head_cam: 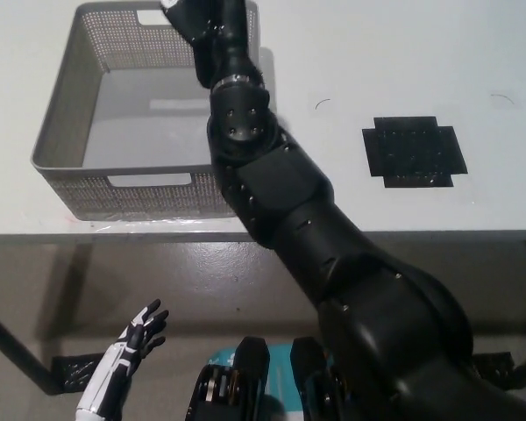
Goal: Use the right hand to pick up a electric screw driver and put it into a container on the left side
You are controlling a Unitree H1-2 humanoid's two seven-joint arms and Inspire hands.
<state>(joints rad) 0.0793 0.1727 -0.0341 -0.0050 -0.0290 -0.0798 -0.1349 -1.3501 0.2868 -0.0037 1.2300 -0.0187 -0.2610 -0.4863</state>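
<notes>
A grey mesh basket (60,132) stands on the white table at the left, and the part of its floor that shows is bare. My black right arm reaches from the bottom right across the basket's right wall. My right hand (191,16) is over the basket's far right corner, partly cut off by the picture's top edge. Its grip is hidden. No electric screwdriver shows anywhere in view. My white left hand (133,346) rests low at the lower left, below the table's edge, fingers apart and holding nothing.
A black square mat (414,151) lies on the table (351,61) at the right. The table's front edge (421,235) runs across the middle of the picture, with grey floor below it. A dark table leg (13,355) slants at the lower left.
</notes>
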